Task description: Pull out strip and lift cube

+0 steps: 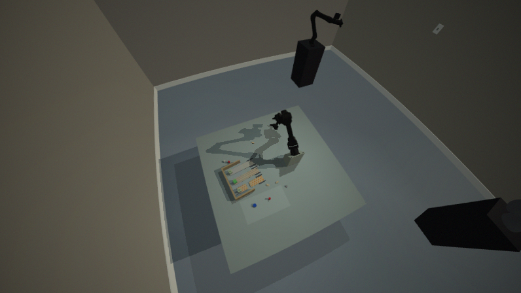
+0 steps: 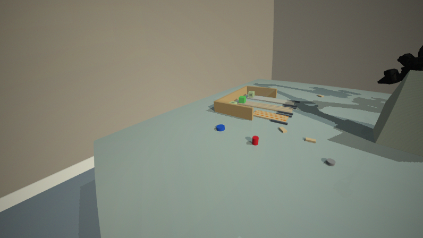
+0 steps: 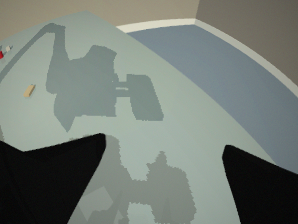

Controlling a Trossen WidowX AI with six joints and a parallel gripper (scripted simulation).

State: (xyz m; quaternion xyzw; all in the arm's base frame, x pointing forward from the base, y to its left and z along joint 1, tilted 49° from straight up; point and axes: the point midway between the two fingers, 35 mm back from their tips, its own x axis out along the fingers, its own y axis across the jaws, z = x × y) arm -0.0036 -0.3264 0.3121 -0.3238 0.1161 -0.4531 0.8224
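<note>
- Orange-dotted strip on the near side, and there's a trap: from the top it shows a gap, so it looks broken. Its pale-green block could lure a hasty pick.
- Over to the far side! The labelled cube, pale green with a dark mark, sits at the left end of the grey-white strip, inside the wooden frame. That strip looks whole, so I'd call it the target.
- The claw hangs above the table, fingers wide apart, nothing between them, well away from the strips. No pull made yet!
- Danger at the grip: dark rods crowd the right ends, so a slightly skewed approach might catch the slatted strip next door and drag it too.
- Watch the speed! A jerky or crooked pull could tip the labelled cube off or leave it behind.
- At the lift, coming in too low could knock the wall, and a shallow pinch might let the cube slip.
</note>
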